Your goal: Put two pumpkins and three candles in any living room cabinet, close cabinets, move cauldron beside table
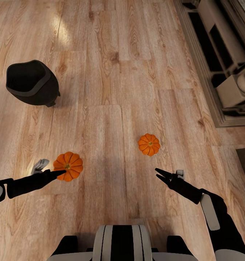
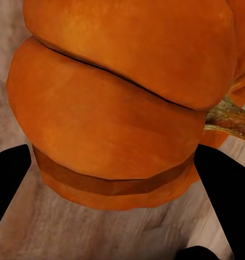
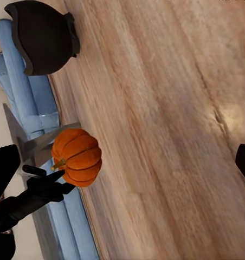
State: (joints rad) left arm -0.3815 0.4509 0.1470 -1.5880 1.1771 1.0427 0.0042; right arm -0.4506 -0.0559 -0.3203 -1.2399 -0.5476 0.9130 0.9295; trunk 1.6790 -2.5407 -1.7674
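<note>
One of two orange pumpkins rests on the wood floor. The left pumpkin (image 1: 68,166) is held up in my left gripper (image 1: 59,173). In the left wrist view this pumpkin (image 2: 117,103) sits very close, and the left gripper (image 2: 114,181) is closed on it with a black finger on either side. The other pumpkin (image 1: 149,144) lies a little beyond my right gripper (image 1: 160,174), which is open and empty. One pale part of my wrists shows beside the left arm, and another is just behind the right fingers. The black cauldron (image 1: 32,82) stands at the far left.
A low beige unit with dark slots (image 1: 223,61) runs along the right wall. In the right wrist view the blue sofa (image 3: 25,103) and a grey slab (image 3: 44,142) lie behind the cauldron (image 3: 44,35) and the left pumpkin (image 3: 77,157). Bare floor lies between the pumpkins.
</note>
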